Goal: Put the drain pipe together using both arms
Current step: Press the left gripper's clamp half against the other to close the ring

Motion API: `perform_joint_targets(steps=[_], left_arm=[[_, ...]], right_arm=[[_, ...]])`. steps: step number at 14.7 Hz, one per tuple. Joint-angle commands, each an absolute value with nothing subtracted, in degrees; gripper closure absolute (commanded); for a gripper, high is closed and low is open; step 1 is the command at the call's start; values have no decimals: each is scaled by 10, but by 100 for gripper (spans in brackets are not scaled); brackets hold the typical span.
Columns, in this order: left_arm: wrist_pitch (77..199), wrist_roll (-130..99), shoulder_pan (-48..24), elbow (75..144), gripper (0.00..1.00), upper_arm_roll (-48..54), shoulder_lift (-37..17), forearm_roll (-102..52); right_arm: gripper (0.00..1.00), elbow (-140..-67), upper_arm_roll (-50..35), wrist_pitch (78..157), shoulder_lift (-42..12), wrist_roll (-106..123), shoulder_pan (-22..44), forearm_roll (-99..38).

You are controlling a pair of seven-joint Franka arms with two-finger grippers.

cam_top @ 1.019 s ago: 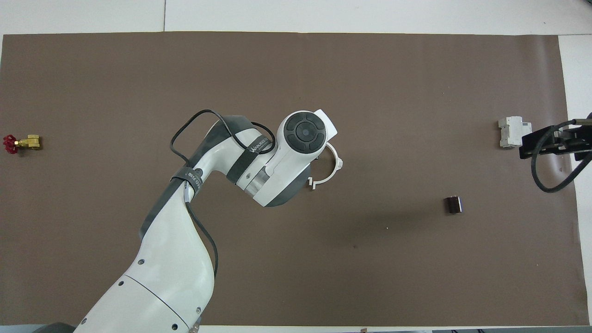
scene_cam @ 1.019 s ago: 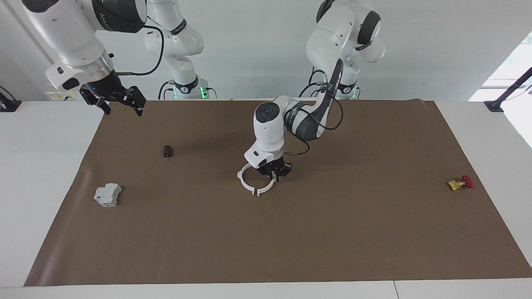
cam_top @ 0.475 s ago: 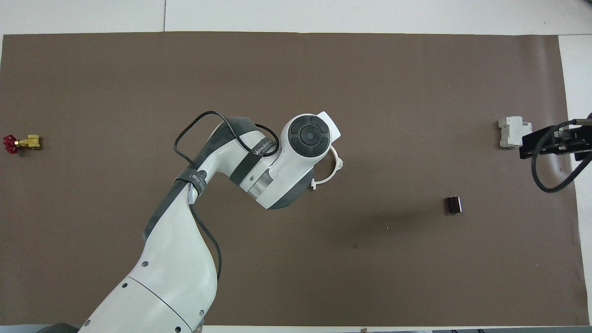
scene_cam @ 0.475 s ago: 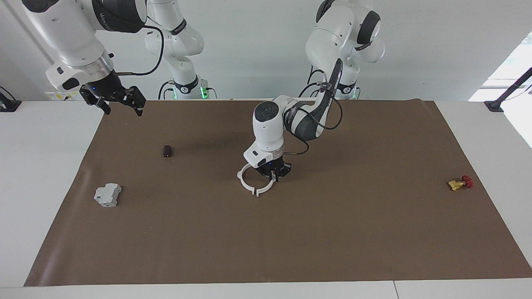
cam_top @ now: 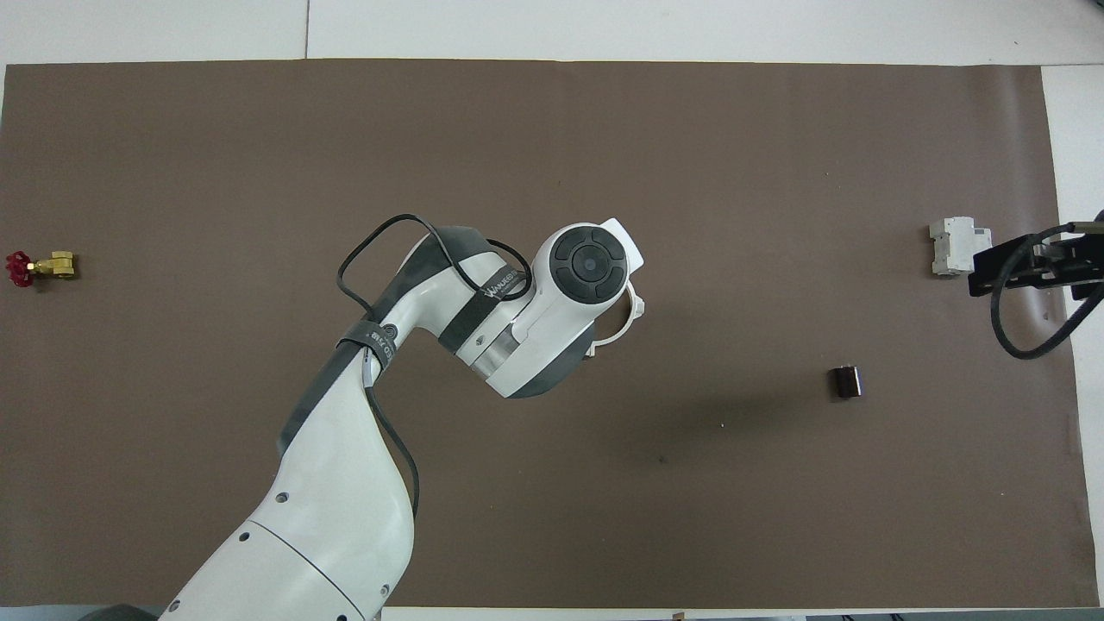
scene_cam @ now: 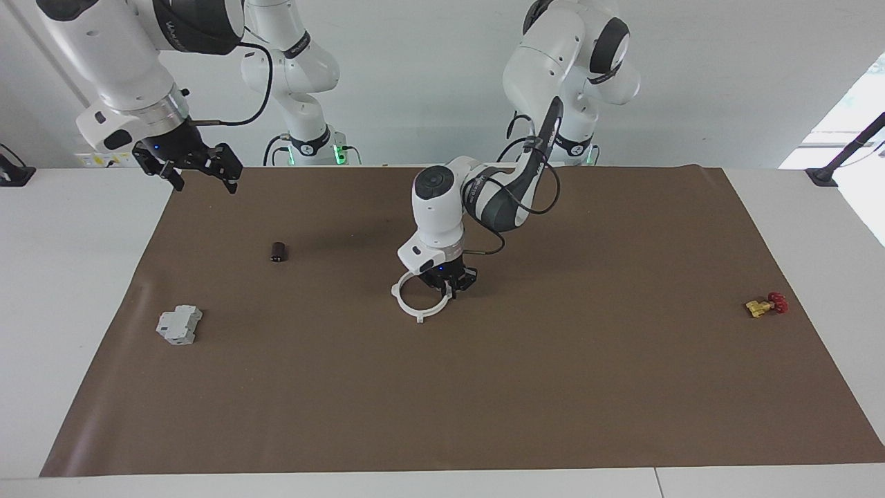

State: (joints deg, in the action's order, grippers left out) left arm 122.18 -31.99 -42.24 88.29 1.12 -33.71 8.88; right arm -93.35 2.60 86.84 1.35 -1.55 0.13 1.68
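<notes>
Holding still for now, the left gripper (scene_cam: 450,286) – clamped on the drain pipe (scene_cam: 415,304) – could jar its halves apart; the right gripper (scene_cam: 200,174) waits, spread wide.

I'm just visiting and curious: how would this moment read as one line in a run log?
left gripper: shut on white ring, mid-mat | right gripper: open, waiting, raised over the mat's edge | ring halves: together

Your white left arm's black two-finger gripper (scene_cam: 450,287) sits low mid-table, fingers closed; black right gripper (scene_cam: 200,173) hangs raised, fingers spread.
</notes>
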Motion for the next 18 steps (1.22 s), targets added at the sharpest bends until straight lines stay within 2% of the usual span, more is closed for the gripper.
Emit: perform_joint_targets(steps=[1, 2, 5, 6, 8, 9, 11, 12, 15, 18], left_arm=[[1229, -332, -432, 892, 100, 1, -336, 99], [1233, -334, -432, 892, 100, 1, -336, 98], [1237, -336, -431, 893, 73, 2, -336, 98], [1237, -335, -431, 894, 68, 2, -336, 98], [1251, -335, -426, 894, 47, 3, -331, 96], [1263, -335, -425, 897, 32, 3, -328, 96], [1265, -336, -425, 898, 14, 3, -327, 96], [1262, -336, -422, 903, 0, 2, -322, 96], [1262, -333, -392, 971, 0, 2, -267, 96], [1267, -309, -325, 1075, 0, 4, -152, 96]], right_arm=[[0, -937, 22, 875, 17, 1, -7, 18], [0, -937, 22, 875, 16, 1, -7, 18], [0, -937, 22, 875, 17, 1, -7, 18], [0, -937, 22, 876, 17, 1, -7, 18], [0, -937, 22, 875, 16, 2, -7, 18], [0, -937, 22, 876, 16, 1, -7, 18], [0, -936, 22, 876, 17, 1, -7, 18], [0, -937, 22, 875, 16, 1, -7, 18], [0, -936, 22, 875, 17, 1, -7, 18], [0, -936, 22, 875, 16, 1, -7, 18]])
